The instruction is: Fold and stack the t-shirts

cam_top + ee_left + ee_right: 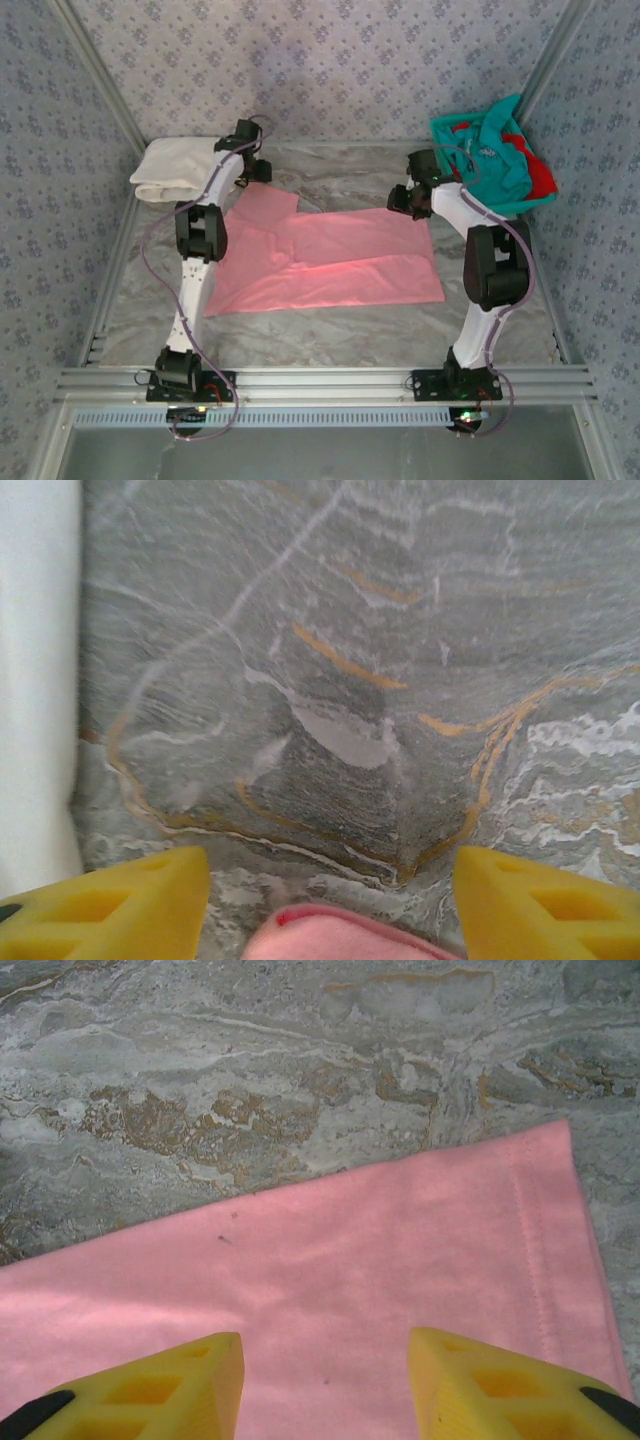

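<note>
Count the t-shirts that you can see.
4. Salmon pink spread mid-table; cream-white folded far left; teal and red heaped in the basket far right, maybe hiding more.

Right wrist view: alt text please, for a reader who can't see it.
A salmon pink t-shirt lies flat on a grey marbled table, its stitched hem running down the right side. The right gripper is open over the cloth, its two yellow fingers apart with nothing between them.
</note>
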You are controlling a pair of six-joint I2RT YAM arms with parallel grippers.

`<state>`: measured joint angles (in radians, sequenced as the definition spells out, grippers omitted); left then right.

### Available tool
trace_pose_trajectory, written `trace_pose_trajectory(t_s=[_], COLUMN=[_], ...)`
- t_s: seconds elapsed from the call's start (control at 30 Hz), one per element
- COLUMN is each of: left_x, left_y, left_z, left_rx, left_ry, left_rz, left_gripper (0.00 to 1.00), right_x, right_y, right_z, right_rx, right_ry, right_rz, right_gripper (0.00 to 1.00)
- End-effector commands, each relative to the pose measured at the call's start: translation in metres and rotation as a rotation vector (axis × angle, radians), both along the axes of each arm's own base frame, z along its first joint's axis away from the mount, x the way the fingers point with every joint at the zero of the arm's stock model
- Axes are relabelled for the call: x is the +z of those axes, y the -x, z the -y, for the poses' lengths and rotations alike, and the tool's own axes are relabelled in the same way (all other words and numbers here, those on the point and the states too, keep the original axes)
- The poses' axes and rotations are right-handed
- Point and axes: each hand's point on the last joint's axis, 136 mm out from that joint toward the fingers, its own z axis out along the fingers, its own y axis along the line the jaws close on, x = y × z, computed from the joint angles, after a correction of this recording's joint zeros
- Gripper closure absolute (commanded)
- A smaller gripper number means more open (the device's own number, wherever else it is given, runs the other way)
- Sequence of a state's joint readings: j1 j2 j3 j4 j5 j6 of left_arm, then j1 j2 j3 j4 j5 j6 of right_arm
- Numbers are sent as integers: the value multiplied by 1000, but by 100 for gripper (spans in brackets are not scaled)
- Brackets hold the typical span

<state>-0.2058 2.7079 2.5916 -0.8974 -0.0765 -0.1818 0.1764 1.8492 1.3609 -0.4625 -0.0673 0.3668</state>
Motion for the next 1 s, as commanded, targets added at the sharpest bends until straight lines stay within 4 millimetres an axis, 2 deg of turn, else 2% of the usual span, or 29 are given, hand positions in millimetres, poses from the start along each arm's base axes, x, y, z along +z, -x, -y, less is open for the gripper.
trace_pose_trajectory(t_s=[0.0,0.17,0.27,0.37,0.53,0.7,0.87,0.97], left_x=[-11,-23,-25,-19,9,42,78,96], left_y=[16,23,28,35,39,31,28,32], left_z=[-4,-6,-2,7,17,11,10,7], left_rx=[23,21,3,-25,-25,1,7,31], left_ry=[-42,-59,-47,-62,-78,-79,-66,-53], left_rz=[-75,-116,-137,-146,-74,29,114,179], left_gripper=[35,40,58,82,98,100,100,100], right_x=[8,11,12,15,15,8,-19,-25], right_y=[6,9,8,8,6,2,1,-6], right_z=[2,9,13,14,15,18,19,21], right_rx=[17,4,-7,-12,-17,-24,-11,-20], right_ry=[-8,-7,-19,-15,-19,-4,24,18], right_rz=[17,24,28,39,40,28,-111,-117], right_gripper=[51,51,51,51,51,50,50,50])
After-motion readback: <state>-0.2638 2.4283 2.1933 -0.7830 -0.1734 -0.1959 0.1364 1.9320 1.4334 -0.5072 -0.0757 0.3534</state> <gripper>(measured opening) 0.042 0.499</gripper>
